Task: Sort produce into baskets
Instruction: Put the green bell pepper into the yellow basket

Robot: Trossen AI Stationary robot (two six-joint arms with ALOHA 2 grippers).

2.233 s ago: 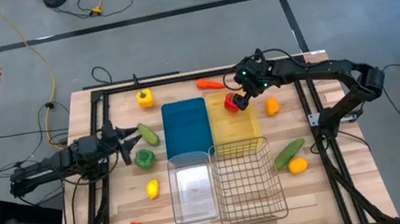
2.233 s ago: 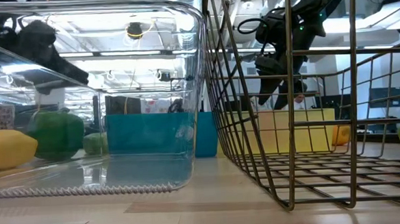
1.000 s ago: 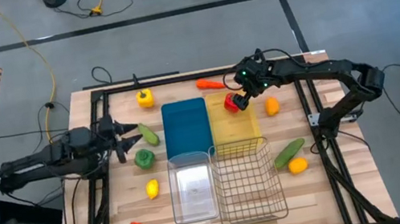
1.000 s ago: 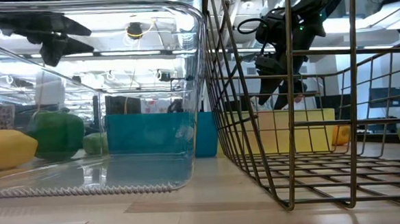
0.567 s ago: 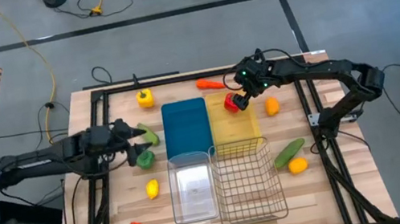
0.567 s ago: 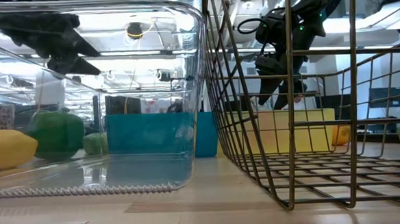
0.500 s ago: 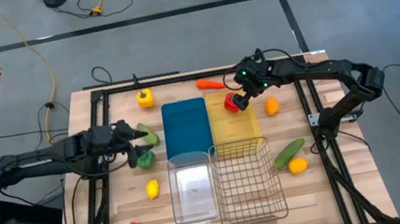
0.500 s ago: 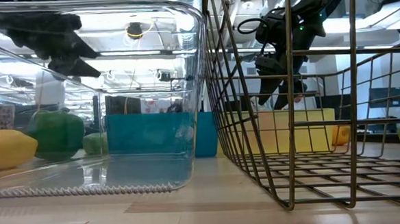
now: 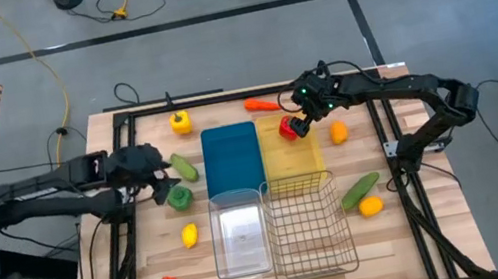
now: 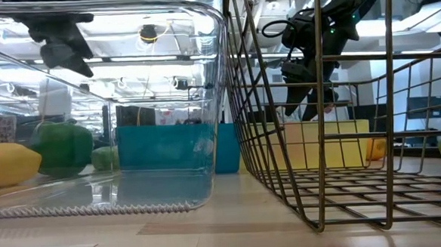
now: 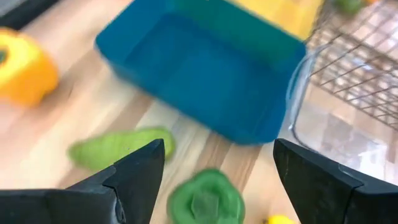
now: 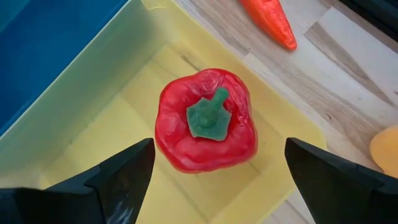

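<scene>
High view: left gripper (image 9: pixel 163 181), fingers spread, hovers over green bell pepper (image 9: pixel 179 198) near table's left edge, next lower and pinch; right gripper (image 9: pixel 296 128) open above red bell pepper (image 12: pixel 206 121) in flat yellow tray (image 9: pixel 293 161).

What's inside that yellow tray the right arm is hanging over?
One red bell pepper sits near the far edge of the yellow tray, the right pincer open above it. In the high view the arm covers part of the tray.

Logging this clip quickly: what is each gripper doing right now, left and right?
Left gripper: open, empty, above the green bell pepper.
Right gripper: open, empty, over the red bell pepper lying in the flat yellow tray.
</scene>
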